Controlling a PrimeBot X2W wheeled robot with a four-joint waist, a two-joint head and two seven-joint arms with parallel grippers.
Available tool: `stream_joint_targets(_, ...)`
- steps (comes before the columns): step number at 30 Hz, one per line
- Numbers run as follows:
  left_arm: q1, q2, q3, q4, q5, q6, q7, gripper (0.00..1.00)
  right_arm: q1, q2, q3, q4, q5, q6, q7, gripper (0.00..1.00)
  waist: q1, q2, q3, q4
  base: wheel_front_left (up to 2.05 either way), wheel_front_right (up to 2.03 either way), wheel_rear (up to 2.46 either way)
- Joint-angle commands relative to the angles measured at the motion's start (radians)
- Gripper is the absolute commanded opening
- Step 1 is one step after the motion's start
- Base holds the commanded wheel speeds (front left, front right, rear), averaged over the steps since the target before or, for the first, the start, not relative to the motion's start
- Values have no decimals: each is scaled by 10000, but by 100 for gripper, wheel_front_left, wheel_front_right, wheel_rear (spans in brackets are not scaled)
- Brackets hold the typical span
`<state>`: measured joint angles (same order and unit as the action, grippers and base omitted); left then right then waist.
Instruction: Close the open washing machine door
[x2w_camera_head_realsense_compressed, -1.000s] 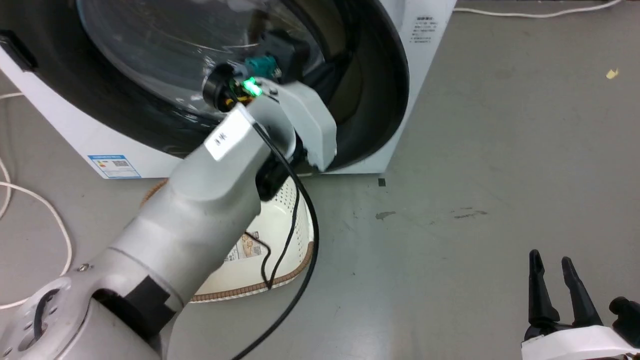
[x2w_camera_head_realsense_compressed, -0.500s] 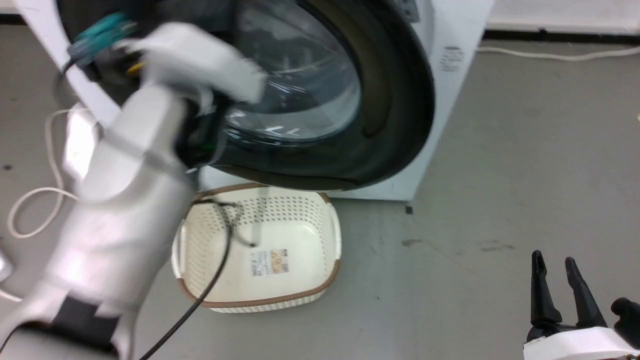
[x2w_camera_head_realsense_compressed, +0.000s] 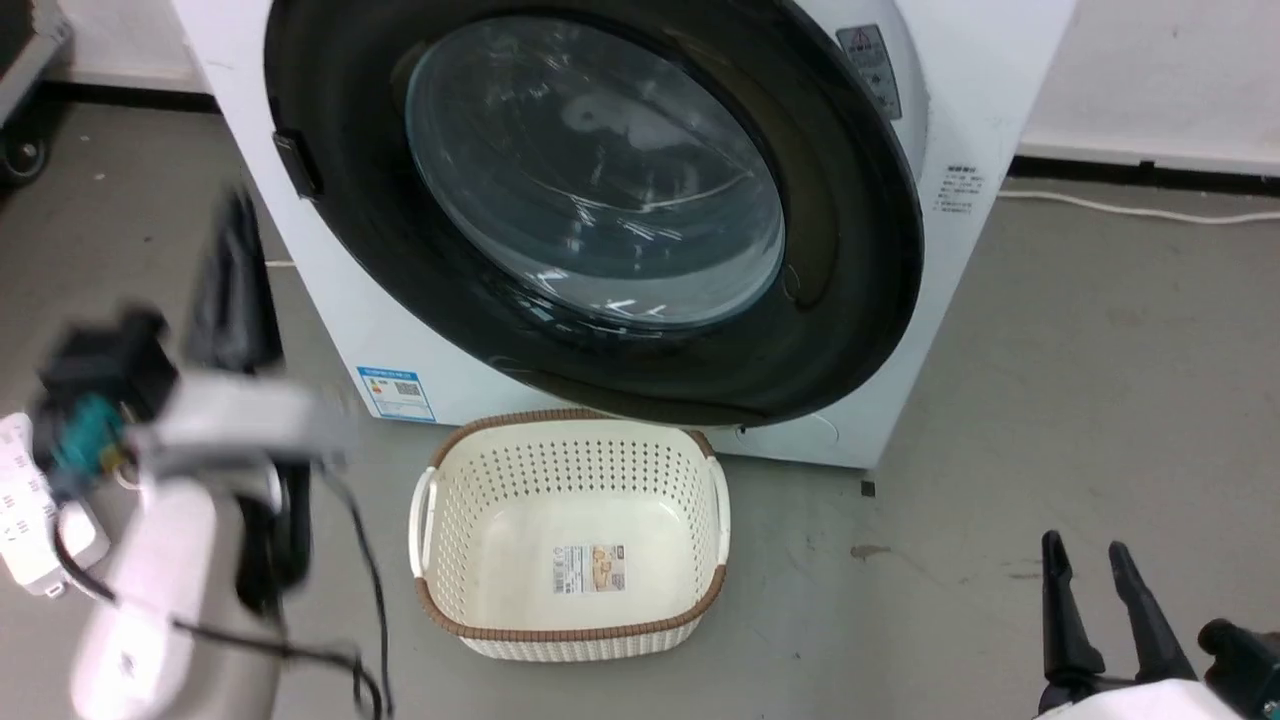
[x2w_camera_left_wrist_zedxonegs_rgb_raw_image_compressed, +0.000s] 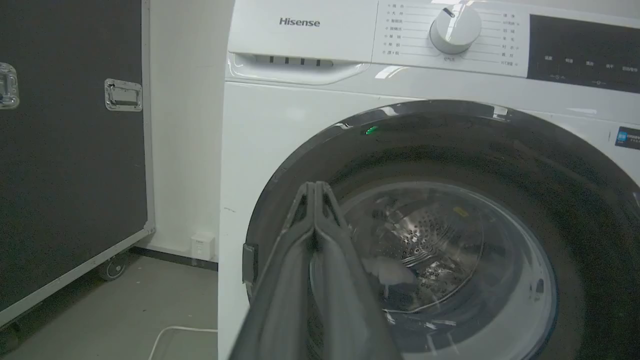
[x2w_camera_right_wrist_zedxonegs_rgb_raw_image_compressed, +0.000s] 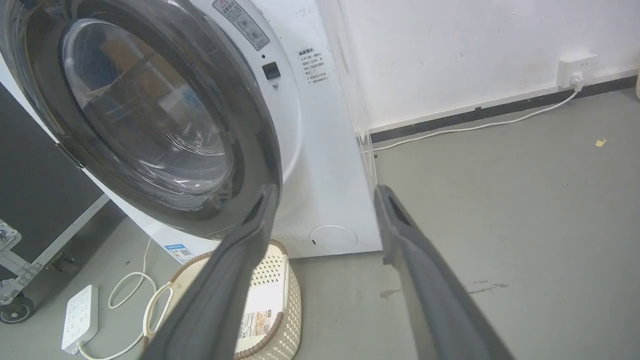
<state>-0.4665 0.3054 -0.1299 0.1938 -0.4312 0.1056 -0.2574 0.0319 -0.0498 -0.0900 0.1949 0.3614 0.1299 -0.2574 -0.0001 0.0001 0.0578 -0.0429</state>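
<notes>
**While door stands ajar on the machine front, both arms hang off it**

washing machine door (x2w_camera_head_realsense_compressed: 600, 210): stands partly open at the front of the washing machine (x2w_camera_head_realsense_compressed: 970, 100). In the right wrist view the black rim stands off the white panel on the right side, with a gap visible. The latch hasn't caught. Steel drum shows through the glass bowl.

left gripper (x2w_camera_left_wrist_zedxonegs_rgb_raw_image_compressed: 315, 192): jaws pressed tip to tip. It points at the left side of the door rim, apart from it. In the head view it's a blurred dark shape low on the left, beside the machine's left corner.

right gripper (x2w_camera_head_realsense_compressed: 1085, 548): jaws spread wide, grey floor (x2w_camera_head_realsense_compressed: 1050, 350) showing between them. It sits low right, well apart from the machine.

basket (x2w_camera_head_realsense_compressed: 570, 632): cream, perforated, brown rim. It stands on the floor just in front of the machine, below the door, with a label on its bottom.

power strip (x2w_camera_right_wrist_zedxonegs_rgb_raw_image_compressed: 80, 317): white, on the floor left of the basket.

black wheeled case (x2w_camera_left_wrist_zedxonegs_rgb_raw_image_compressed: 70, 150): stands left of the machine.
</notes>
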Motion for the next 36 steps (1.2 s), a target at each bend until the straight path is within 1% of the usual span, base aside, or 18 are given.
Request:
stream_joint_targets(1,309,8,-38,36,3,-51,-42,0,110,-4,17,12,-66,8,-43,100,1,-1,-69,36,0,0,0)
stream_joint_targets(3,907,65,-213,193,-64,-241,102,0,169,-4,70,28,-85,8,-43,100,1,-1,-158,38,0,0,0)
stream_joint_targets(8,2039,149,-440,317,-362,-484,616,0,351,-4,84,36,-90,8,-43,100,1,-1,-370,143,0,0,0)
stream_joint_targets(11,2650,97,-453,299,-525,-427,735,0,470,-4,117,105,-38,8,-43,100,1,-1,-525,175,0,0,0)
stream_joint_targets(16,3481,-242,-278,235,-922,-199,615,0,569,-4,151,139,5,8,-43,100,1,-1,-600,184,0,0,0)
stream_joint_targets(17,3599,-328,-225,204,-1011,-172,554,33,580,-4,168,148,6,8,-43,100,1,-1,-606,185,0,0,0)
stream_joint_targets(18,3693,-375,-205,184,-1048,-161,503,93,587,-4,182,156,4,8,-43,100,1,-1,-608,190,0,0,0)
stream_joint_targets(19,3764,-415,-172,161,-1063,-123,445,100,594,-4,208,168,-17,8,-43,100,1,-1,-610,196,0,0,0)
stream_joint_targets(27,3984,-446,-294,-60,-768,-13,198,100,485,-4,229,102,-471,8,-43,100,1,-1,-501,271,0,0,0)
stream_joint_targets(28,3976,-437,-315,-102,-713,1,180,100,413,-4,211,94,-548,8,-43,36,1,-1,-459,280,0,0,0)
stream_joint_targets(29,3965,-429,-341,-141,-657,16,166,100,316,-4,184,55,-640,8,-43,0,1,-1,-413,290,0,0,0)
stream_joint_targets(33,3912,-490,-403,-296,-546,73,116,100,-281,-4,255,103,-1059,8,-44,0,1,-1,-182,355,0,0,0)
stream_joint_targets(36,3851,-556,-436,-364,-517,68,84,100,-1065,-4,540,275,-1279,8,85,0,1,-1,38,433,0,0,0)
